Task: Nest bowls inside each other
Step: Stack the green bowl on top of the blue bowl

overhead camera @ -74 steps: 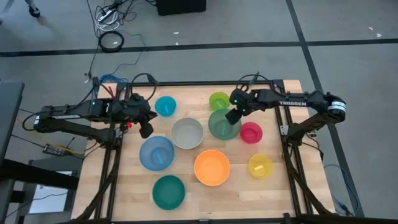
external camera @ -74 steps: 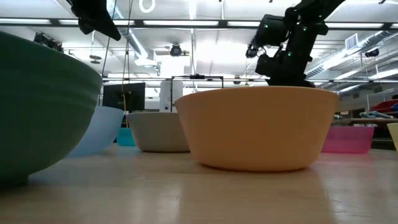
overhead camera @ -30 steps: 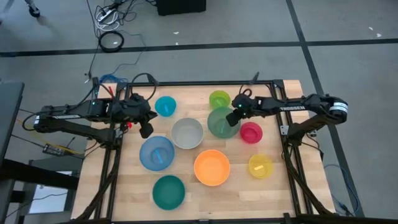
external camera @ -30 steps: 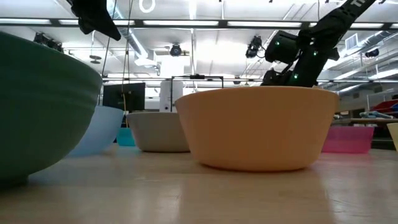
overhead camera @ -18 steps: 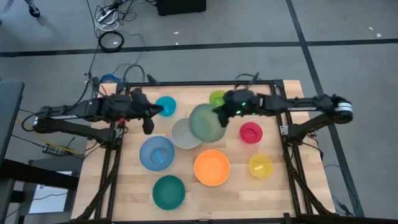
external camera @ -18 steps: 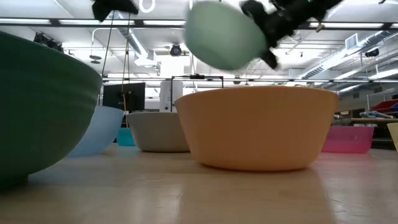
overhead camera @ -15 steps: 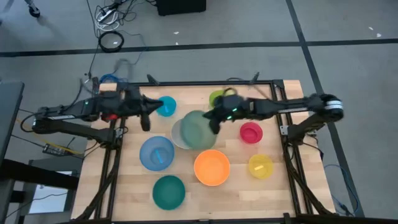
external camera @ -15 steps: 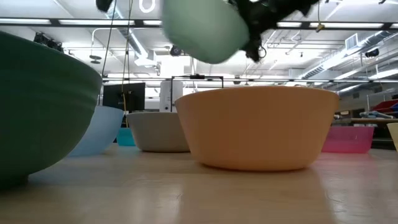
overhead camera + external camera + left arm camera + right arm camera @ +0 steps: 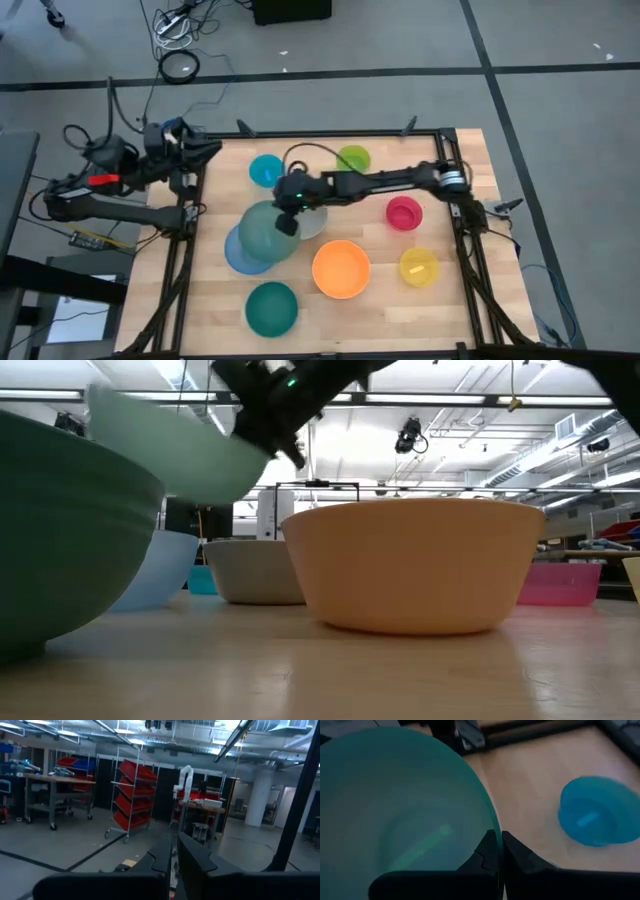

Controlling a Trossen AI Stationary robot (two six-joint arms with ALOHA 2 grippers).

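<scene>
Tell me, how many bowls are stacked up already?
None look nested yet. The right gripper has its jaws shut on the rim of the green bowl and holds it in the air over the light blue bowl. The grey-white bowl, orange bowl, teal bowl and the four small ones sit alone. The left gripper waits off the table's edge.

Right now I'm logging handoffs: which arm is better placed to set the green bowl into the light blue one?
Right. The right gripper is shut on the green bowl, carried above the light blue bowl. The left gripper is raised off the table's back-left corner, holding nothing.
</scene>
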